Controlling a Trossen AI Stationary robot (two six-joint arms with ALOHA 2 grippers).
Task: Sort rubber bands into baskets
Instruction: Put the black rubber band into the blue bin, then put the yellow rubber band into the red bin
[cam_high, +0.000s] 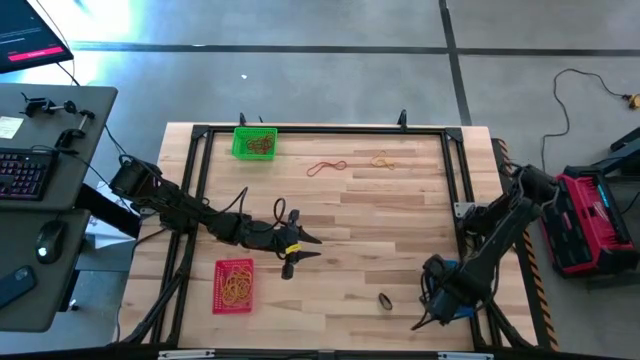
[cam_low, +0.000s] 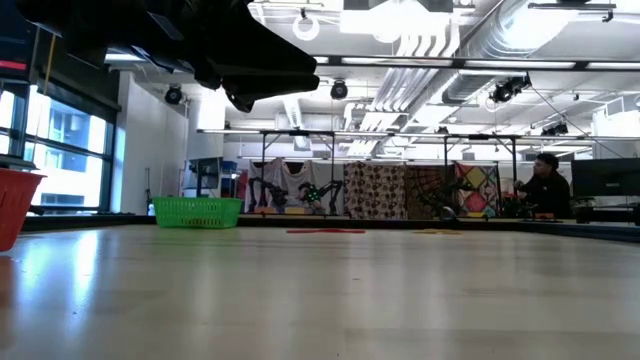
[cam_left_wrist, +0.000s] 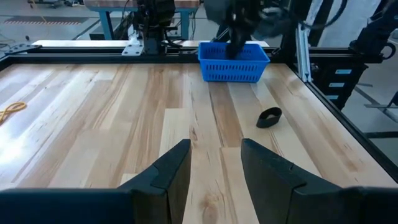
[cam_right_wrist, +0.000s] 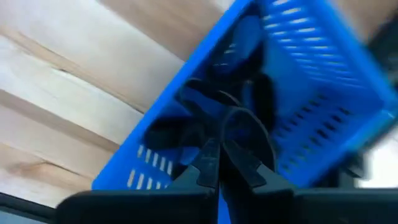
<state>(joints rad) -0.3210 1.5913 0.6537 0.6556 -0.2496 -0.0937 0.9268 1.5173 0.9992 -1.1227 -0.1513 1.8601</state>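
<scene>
Right claw (cam_right_wrist: 214, 165) shut, holding a black band, inside blue basket (cam_right_wrist: 311, 81) — lifting out could snag mesh, tip basket. Left claw (cam_left_wrist: 214, 165) apart mid-desk; black band (cam_left_wrist: 269, 116) unsorted

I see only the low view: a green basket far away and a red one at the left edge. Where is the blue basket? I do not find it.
Observer: The blue basket stands at the table's lower right corner in the high view, under the right arm.
Operator: What is the right pincer doing there?
Observer: The right pincer is shut and reaches down into that basket, where dark bands lie.
Operator: Is any band lying outside near it?
Observer: Yes, one black rubber band lies on the wood beside the blue basket, not touching it.
</scene>
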